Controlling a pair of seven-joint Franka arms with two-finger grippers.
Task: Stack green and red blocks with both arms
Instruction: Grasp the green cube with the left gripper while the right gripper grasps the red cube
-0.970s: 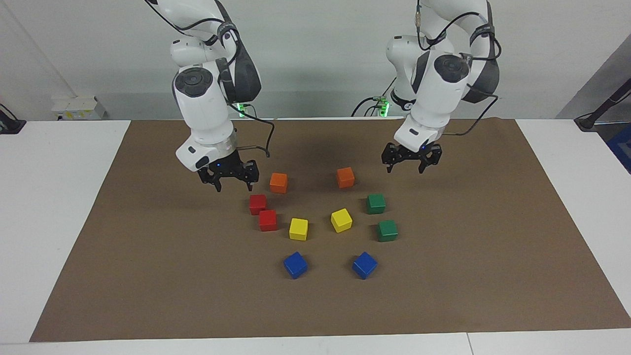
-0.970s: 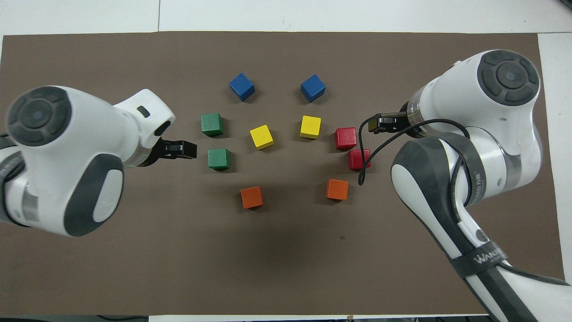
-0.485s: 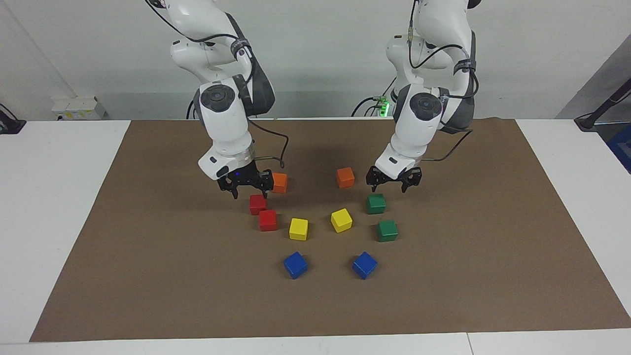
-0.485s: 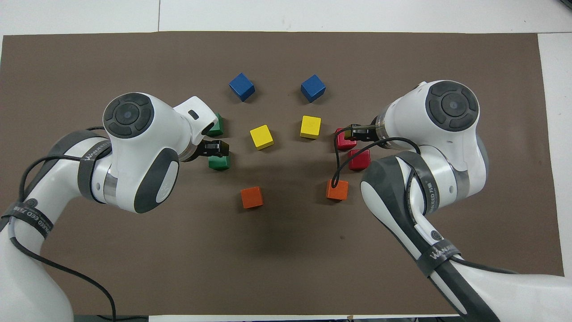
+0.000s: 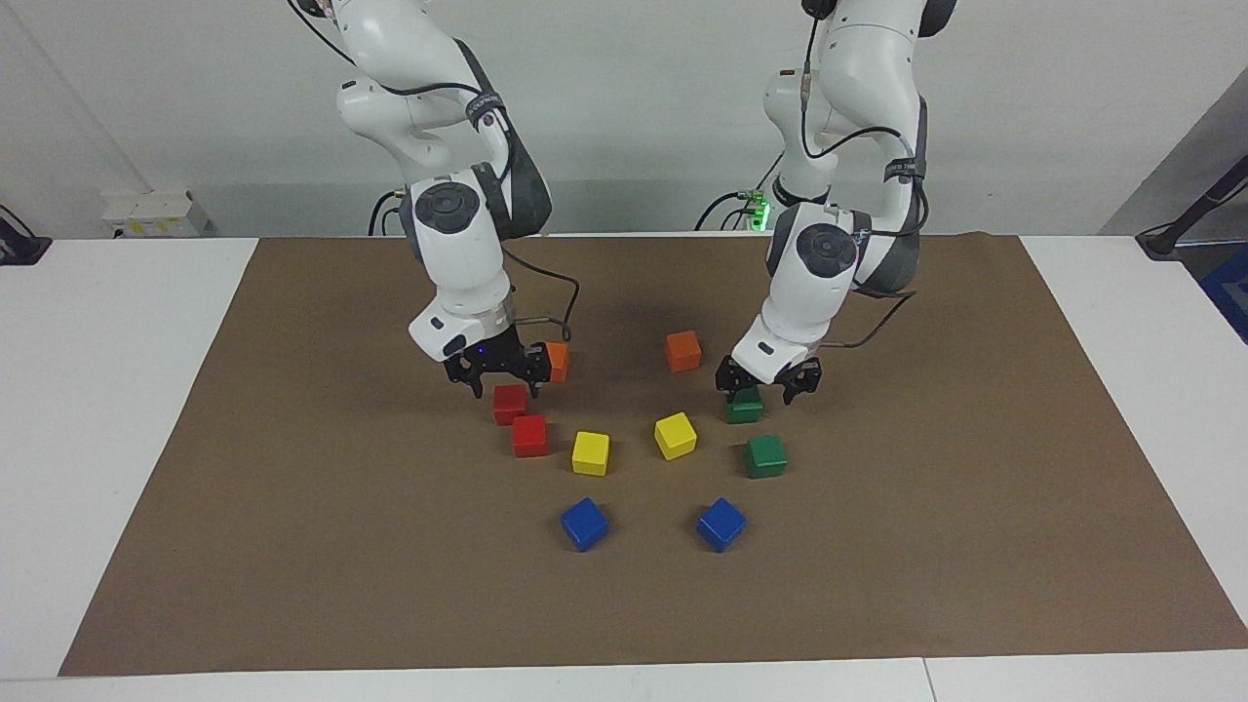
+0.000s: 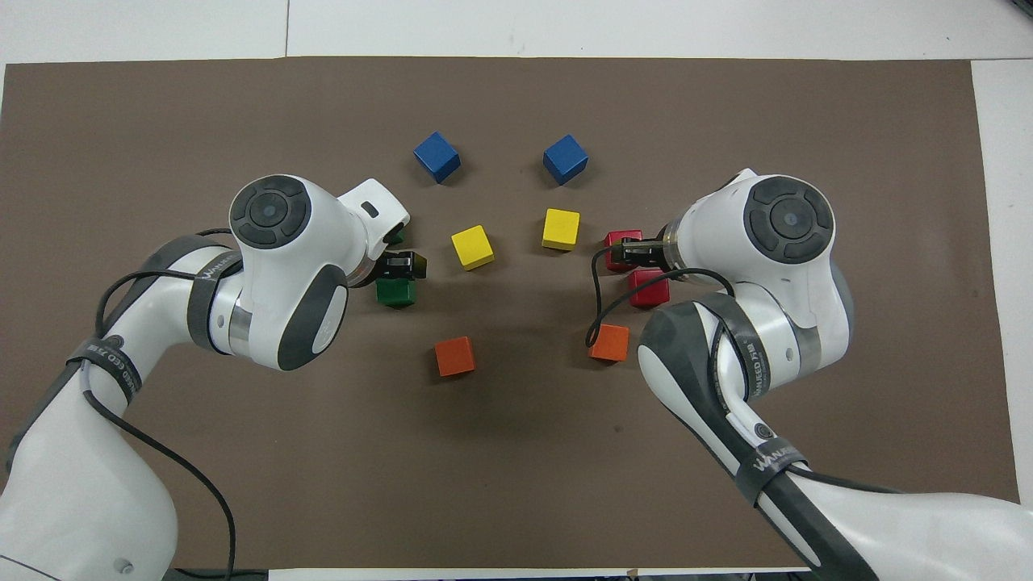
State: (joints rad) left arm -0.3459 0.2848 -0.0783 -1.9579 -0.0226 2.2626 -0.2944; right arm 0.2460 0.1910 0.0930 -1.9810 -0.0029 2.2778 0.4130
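Two red blocks lie side by side toward the right arm's end of the brown mat: the nearer red block and the farther red block. My right gripper hangs open well above the farther one, fingers to either side. Two green blocks lie toward the left arm's end. My left gripper is open, low over the nearer green block. The farther green block is mostly hidden under the left wrist in the overhead view.
Two orange blocks lie nearest the robots, one right beside the right gripper. Two yellow blocks sit between the red and green pairs. Two blue blocks lie farthest out. White table borders the brown mat.
Both arms have swung inward and come down: the right gripper to above the farther red block, the left gripper onto the nearer green block. No block has moved.
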